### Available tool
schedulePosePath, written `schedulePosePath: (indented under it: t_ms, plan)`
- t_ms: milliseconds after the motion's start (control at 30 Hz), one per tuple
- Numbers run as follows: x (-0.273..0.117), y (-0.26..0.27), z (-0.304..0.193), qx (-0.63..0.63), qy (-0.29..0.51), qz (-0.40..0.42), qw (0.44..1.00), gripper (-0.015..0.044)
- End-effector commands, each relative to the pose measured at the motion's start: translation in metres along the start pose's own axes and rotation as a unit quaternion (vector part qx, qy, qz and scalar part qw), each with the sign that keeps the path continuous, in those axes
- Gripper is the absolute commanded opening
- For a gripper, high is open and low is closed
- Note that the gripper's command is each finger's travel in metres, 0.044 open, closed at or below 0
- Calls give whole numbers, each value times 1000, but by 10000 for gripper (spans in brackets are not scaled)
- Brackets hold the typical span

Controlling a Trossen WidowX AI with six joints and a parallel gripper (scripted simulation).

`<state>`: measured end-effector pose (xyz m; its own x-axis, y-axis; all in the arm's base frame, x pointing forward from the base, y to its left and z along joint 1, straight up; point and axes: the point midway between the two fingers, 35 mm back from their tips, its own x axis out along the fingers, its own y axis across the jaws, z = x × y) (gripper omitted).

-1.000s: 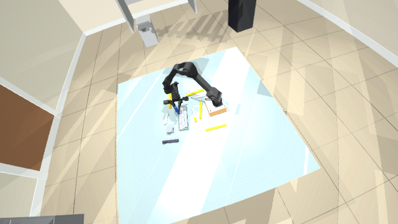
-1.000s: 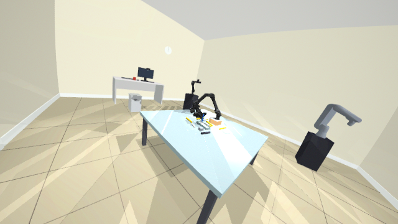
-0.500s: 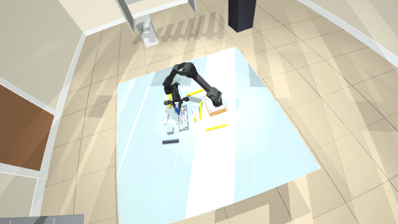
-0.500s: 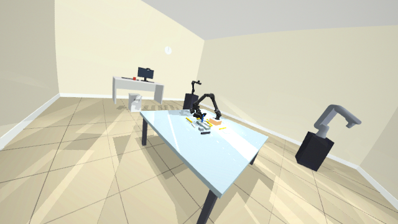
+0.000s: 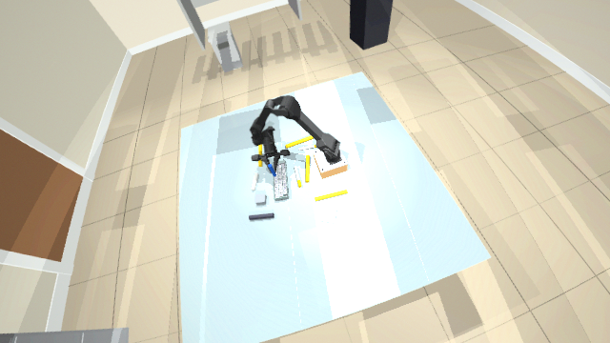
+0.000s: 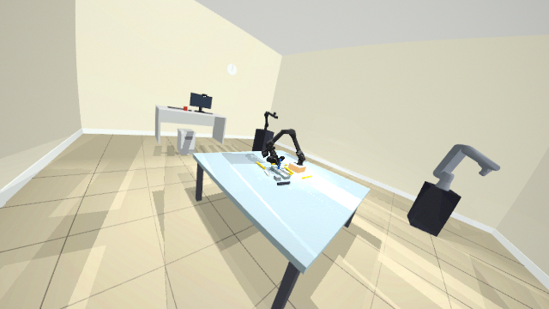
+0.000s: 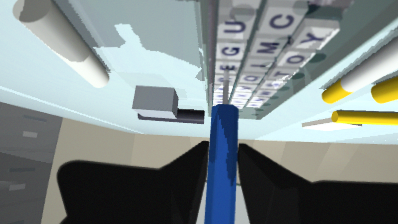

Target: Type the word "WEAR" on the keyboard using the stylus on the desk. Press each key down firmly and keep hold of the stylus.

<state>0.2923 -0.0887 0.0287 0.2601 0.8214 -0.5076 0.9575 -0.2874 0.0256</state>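
Observation:
My gripper (image 5: 271, 164) (image 7: 223, 148) is shut on the blue stylus (image 5: 272, 171) (image 6: 280, 164) (image 7: 224, 125). The stylus sticks out between the fingertips, its thin grey tip pointing at the keyboard. The keyboard (image 5: 281, 185) (image 6: 281, 172) (image 7: 300, 82) lies on the desk, with white keys and dark letters in rows. In the wrist view the tip overlaps the left row, its end by the E key, below G and U. I cannot tell whether it touches or presses a key. The letters around and below the tip are small and partly hidden.
A grey block (image 5: 260, 198) (image 7: 155, 102) and a dark cylinder (image 5: 261, 216) (image 7: 192, 117) lie near the keyboard. A white cylinder (image 5: 254, 182) (image 7: 65, 45) lies on one side. Yellow bars (image 5: 307, 169) (image 5: 331, 195) lie on the other, near the orange-sided box (image 5: 335, 171) at the arm's base.

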Motion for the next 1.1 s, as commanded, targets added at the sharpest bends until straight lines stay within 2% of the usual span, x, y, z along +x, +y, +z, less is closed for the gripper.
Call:
schedulePosePath:
  t_ms: [0, 567, 867, 1067]
  plan:
    - [1, 0, 2, -2, -1, -1, 1000, 81]
    - [2, 0, 4, -2, -1, -1, 1000, 81]
    - [-16, 0, -27, -2, -1, -1, 1000, 81]
    - [-17, 0, -28, -2, -1, -1, 1000, 81]
